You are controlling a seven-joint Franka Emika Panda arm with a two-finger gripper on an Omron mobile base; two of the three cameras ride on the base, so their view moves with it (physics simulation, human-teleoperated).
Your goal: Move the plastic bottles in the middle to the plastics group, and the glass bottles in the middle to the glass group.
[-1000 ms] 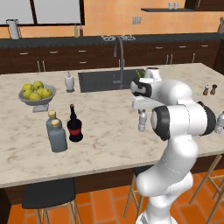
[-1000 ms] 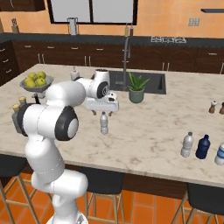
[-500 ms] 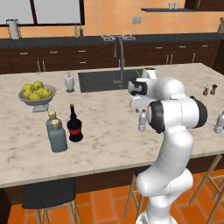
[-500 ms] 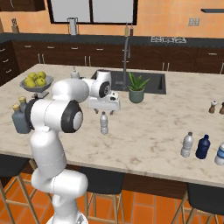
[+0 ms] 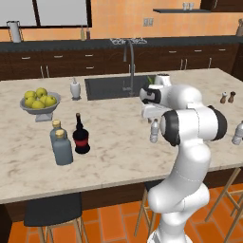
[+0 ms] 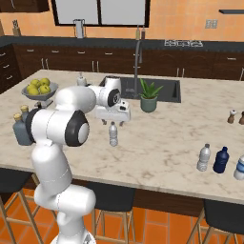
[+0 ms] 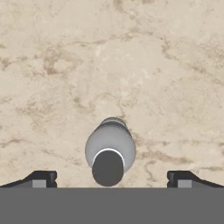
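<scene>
In the left base view, we saw the white arm rising from the lower right, its claw (image 5: 153, 114) hanging just above a small pale plastic bottle (image 5: 154, 131) at centre right of the frame. At centre left stood the dark glass bottle (image 5: 81, 135), just beside two grey-blue corked bottles (image 5: 60, 144), on the marble counter (image 5: 114, 152).

In the right base view, we saw the same plastic bottle (image 6: 113, 134) left of centre, under the claw (image 6: 112, 120). At the lower right edge stood a clear bottle (image 6: 204, 157) and a blue bottle (image 6: 220, 160).

In the hand view, we looked straight down on the bottle's cap (image 7: 107, 167) in the lower middle. The two finger tips (image 7: 41, 179) stood spread wide at either side, touching nothing.

We judged the risk to be tipping: the bottle sat low in the frame, so an off-centre descent could knock the cap and topple it.
</scene>
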